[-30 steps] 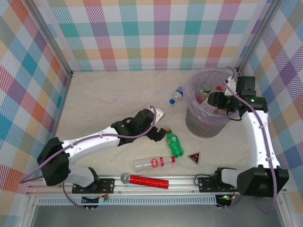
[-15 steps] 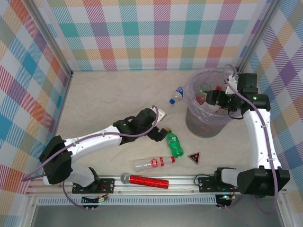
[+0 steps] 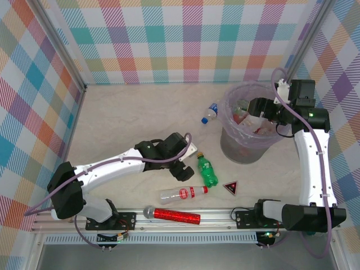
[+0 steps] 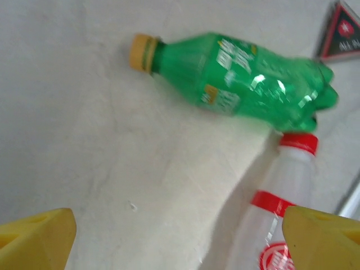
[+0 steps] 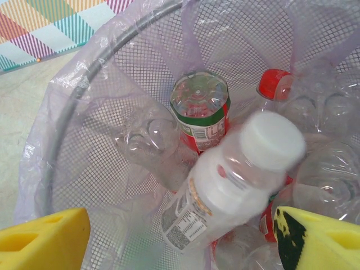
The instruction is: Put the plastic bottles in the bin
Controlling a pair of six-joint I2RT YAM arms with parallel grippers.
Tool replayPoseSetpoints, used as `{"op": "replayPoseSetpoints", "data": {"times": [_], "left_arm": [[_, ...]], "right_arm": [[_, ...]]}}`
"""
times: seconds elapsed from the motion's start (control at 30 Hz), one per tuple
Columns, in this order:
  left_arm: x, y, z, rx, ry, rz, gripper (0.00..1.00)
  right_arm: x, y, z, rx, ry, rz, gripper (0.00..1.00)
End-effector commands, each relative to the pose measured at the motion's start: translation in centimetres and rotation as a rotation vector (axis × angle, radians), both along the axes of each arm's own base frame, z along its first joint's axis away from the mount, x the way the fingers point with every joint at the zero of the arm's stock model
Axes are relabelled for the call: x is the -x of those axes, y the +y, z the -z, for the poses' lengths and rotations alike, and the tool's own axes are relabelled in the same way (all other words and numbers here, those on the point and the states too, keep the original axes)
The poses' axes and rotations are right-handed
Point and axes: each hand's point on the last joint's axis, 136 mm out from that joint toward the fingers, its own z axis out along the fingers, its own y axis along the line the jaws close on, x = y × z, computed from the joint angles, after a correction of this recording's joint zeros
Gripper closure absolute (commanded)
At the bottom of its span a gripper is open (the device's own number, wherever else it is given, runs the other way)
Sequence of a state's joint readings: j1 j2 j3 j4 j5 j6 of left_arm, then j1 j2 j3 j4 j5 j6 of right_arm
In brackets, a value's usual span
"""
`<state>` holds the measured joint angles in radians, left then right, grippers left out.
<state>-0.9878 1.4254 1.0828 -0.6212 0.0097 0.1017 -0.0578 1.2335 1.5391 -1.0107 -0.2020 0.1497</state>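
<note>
Currently several plastic bottles (image 5: 199, 112) are being contained in the bin (image 3: 239, 149) at the far right, while a green bottle (image 3: 207, 171), a red-labelled bottle (image 3: 183, 194) and a blue-capped bottle (image 3: 209, 112) are lying on the table (image 3: 124, 124). The right gripper (image 3: 256, 107) is being held spread above the bin, and the left gripper (image 3: 190, 164) is being held spread just left of the green bottle.

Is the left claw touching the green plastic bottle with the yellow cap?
Apart. In the left wrist view the green plastic bottle lies beyond the open left claw, with bare table between it and both yellow fingertips.
</note>
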Motion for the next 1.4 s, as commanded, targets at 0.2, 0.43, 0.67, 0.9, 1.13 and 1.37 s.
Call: {"op": "replayPoseSetpoints", "data": {"times": [0.2, 0.43, 0.67, 0.9, 1.13, 1.37], "left_arm": [[6.4, 1.2, 2.4, -0.163, 0.17, 0.108, 0.05], [8.4, 1.4, 4.3, -0.217, 0.21, 0.133, 0.04], [8.8, 1.9, 6.8, -0.307, 0.233, 0.147, 0.18], [8.4, 2.5, 8.8, -0.381, 0.227, 0.151, 0.18], [7.3, 3.2, 10.5, -0.428, 0.17, 0.137, 0.24], [6.1, 4.2, 11.1, -0.47, 0.15, 0.105, 0.35]], "right_arm": [[0.7, -0.2, -2.5, 0.005, -0.092, 0.022, 0.16], [0.7, -0.2, -3.9, -0.01, -0.154, 0.036, 0.16], [0.8, -0.2, -4.6, -0.016, -0.183, 0.041, 0.16], [0.7, -0.2, -4.6, -0.016, -0.183, 0.037, 0.16], [0.6, -0.1, -4.3, -0.018, -0.178, 0.032, 0.16], [0.7, 0.0, -3.9, -0.023, -0.168, 0.025, 0.16]]}}
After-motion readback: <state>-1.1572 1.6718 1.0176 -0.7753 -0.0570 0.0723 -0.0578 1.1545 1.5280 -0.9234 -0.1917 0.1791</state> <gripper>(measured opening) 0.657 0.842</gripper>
